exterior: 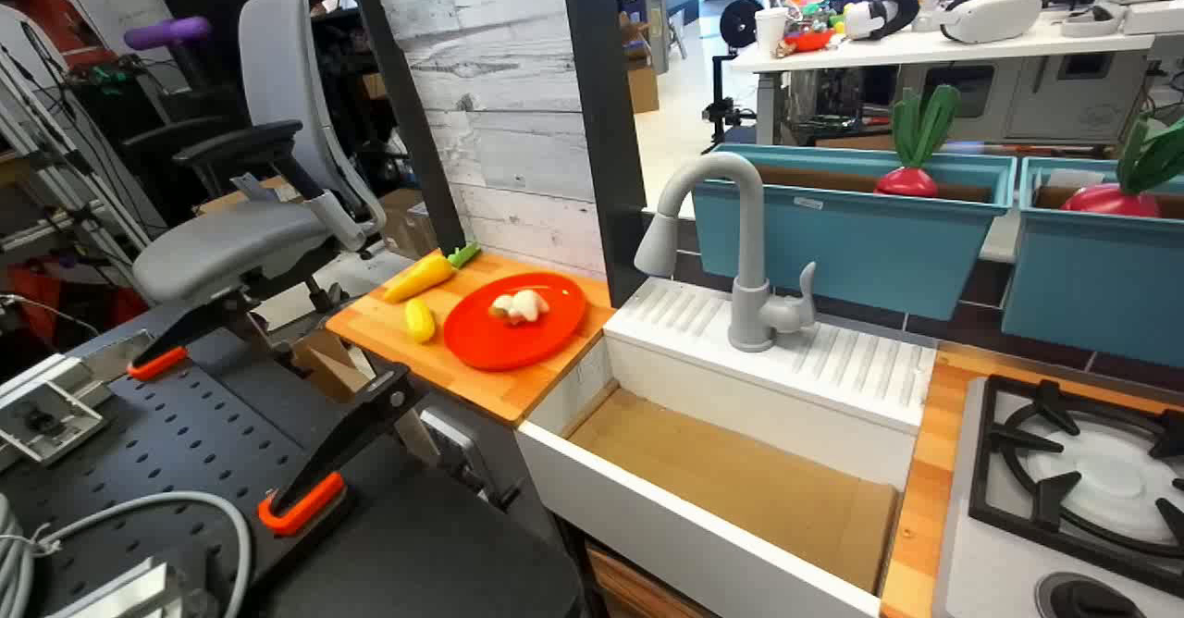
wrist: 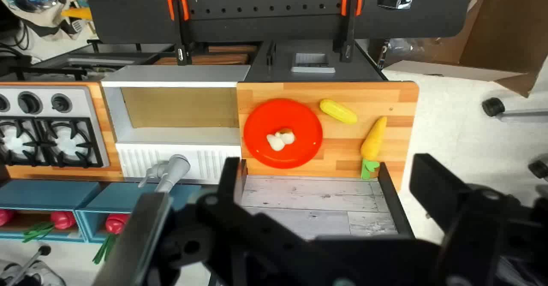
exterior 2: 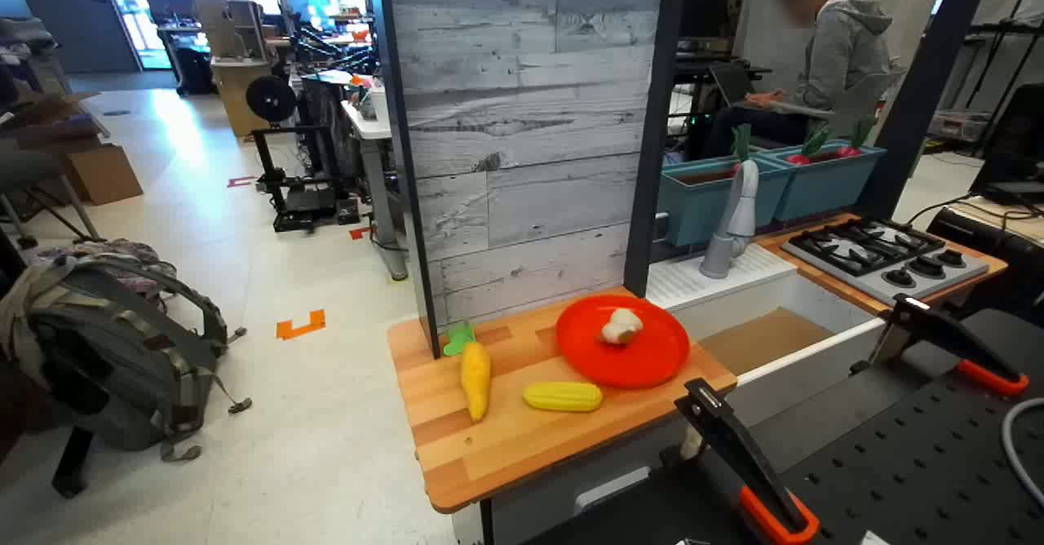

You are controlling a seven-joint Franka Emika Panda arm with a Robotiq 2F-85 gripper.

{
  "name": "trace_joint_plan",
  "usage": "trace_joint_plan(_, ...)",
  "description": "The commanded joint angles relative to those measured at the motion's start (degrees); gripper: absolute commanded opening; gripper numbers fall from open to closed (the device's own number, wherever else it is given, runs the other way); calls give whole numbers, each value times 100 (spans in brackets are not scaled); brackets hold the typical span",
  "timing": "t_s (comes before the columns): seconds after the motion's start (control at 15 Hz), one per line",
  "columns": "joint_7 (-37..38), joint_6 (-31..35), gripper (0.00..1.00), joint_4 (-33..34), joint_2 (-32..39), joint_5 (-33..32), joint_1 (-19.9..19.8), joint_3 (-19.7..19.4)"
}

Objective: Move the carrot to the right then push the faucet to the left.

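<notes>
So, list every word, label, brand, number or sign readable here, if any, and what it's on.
No text is readable in any view.
White label on the teal planter behind the gooseneck faucet, in an exterior view: too small to read.
Faint round mark on a background cabinet door: too blurred to tell if it's lettering.

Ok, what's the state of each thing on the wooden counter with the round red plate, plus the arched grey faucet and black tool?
Round red plate: flat on the wooden counter.
White and brown lumpy food: resting on the plate.
Plump yellow corn cob: lying beside the plate.
Long tapered yellow carrot: lying on the counter, off the plate.
Arched grey faucet: upright, spout head pointing down, lever up.
Black tool: open, holding nothing.
</notes>
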Motion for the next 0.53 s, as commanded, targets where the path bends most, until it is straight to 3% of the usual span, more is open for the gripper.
trace_joint_plan(0.0, 37, -13, 100, 18, 13, -40, 56, -44)
trace_joint_plan(0.13, 37, -13, 100, 20, 13, -40, 56, -44)
trace_joint_plan(0.47, 239, 1132, 100, -68, 698, 87, -35, -56)
